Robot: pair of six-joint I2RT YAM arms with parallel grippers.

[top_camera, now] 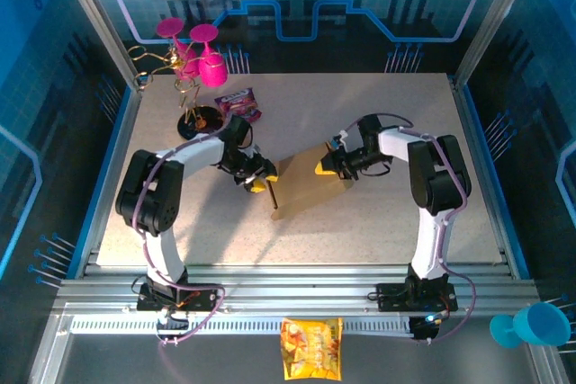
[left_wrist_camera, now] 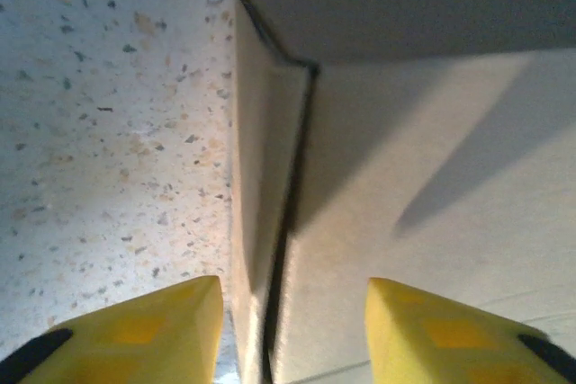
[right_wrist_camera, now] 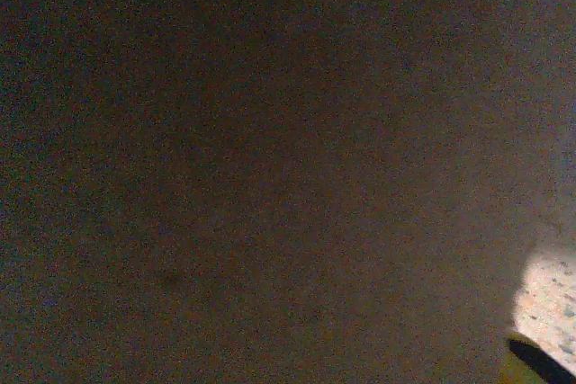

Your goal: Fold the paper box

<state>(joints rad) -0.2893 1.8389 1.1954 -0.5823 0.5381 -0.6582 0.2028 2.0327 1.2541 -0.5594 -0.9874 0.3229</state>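
Here, a plain brown cardboard paper box (top_camera: pixel 306 188), folded up with raised sides, is lying near the middle of the pale speckled worktop (top_camera: pixel 378 231), between the two arms. Both arms are reaching inward to it from either side.

The left gripper (top_camera: pixel 259 177) is sitting at the box's left edge. In the left wrist view its two yellow fingers (left_wrist_camera: pixel 153 334) are standing well apart, open and holding nothing. One finger is hanging over the bare worktop (left_wrist_camera: pixel 108 150) and the other over the cardboard (left_wrist_camera: pixel 432 177). The box's folded side edge, with a dark seam along it, is running up between them.

The right gripper (top_camera: pixel 331 165) is resting over the box's far right part in the top view. The right wrist view is looking closely at a dark, shadowed brown surface. One yellow fingertip (right_wrist_camera: pixel 533 364) and a sliver of lit worktop (right_wrist_camera: pixel 551 290) are peeking in at the lower right corner. How far this gripper is open, and whether it is pinching the cardboard, I cannot tell.

Away from the box, bright pink plastic goblets (top_camera: pixel 205 58) are hanging on a gold wire stand (top_camera: pixel 184 87) at the far left corner, with a small purple snack packet (top_camera: pixel 238 103) lying just beside its base. A yellow snack bag (top_camera: pixel 311 348) is lying on the metal frame in front of the arm bases, and a teal plastic cup (top_camera: pixel 531 325) is sitting off the worktop at the near right.
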